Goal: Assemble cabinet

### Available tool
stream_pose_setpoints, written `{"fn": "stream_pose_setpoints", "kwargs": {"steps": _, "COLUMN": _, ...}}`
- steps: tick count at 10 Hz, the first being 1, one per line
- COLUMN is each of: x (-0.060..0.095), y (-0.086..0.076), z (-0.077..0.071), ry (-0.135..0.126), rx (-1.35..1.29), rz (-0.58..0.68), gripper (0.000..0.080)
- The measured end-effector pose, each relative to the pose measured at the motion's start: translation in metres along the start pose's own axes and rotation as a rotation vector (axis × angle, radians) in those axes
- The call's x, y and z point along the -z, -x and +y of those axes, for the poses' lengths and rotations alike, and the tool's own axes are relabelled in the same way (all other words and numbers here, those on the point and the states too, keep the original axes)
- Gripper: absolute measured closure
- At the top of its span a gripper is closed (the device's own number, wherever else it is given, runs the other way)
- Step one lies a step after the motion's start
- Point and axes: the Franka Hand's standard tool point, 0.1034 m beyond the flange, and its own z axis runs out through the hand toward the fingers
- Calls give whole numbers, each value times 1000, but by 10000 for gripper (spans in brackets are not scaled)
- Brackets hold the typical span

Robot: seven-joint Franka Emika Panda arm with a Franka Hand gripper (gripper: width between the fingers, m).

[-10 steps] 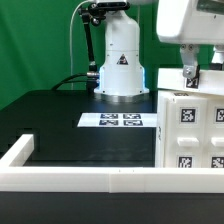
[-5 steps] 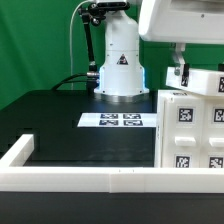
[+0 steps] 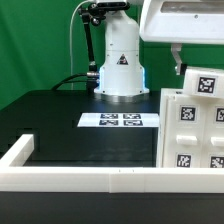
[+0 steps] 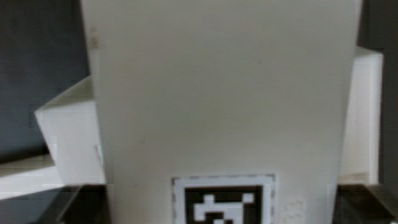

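Note:
The white cabinet body [image 3: 186, 135], with several black-and-white tags on its face, stands at the exterior view's right. A smaller white block [image 3: 204, 84] with one tag sits tilted just above the body's top. My gripper [image 3: 180, 66] comes down from the top right and is shut on this block; one dark finger shows at the block's left side. In the wrist view the white block [image 4: 214, 100] fills the picture, its tag [image 4: 222, 203] is at the edge, and my fingers show at the bottom left and right.
The marker board [image 3: 120, 121] lies on the black table in front of the arm's white base [image 3: 120, 62]. A low white border rail [image 3: 80, 180] runs along the near edge and up the exterior view's left side.
My gripper has stayed at the same height, and the small white block has tilted above the cabinet body. The cabinet body has shifted slightly.

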Motion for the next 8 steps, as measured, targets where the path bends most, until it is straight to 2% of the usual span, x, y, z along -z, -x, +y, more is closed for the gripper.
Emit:
{"fn": "stream_pose_setpoints", "kwargs": {"steps": 3, "x": -2, "y": -4, "z": 1, "ry": -29, "rx": -265, "rz": 29, "gripper": 243}}
{"fn": "stream_pose_setpoints", "kwargs": {"steps": 8, "x": -2, "y": -4, "z": 0, "ry": -55, "rx": -665, "rz": 6, "gripper": 243}}
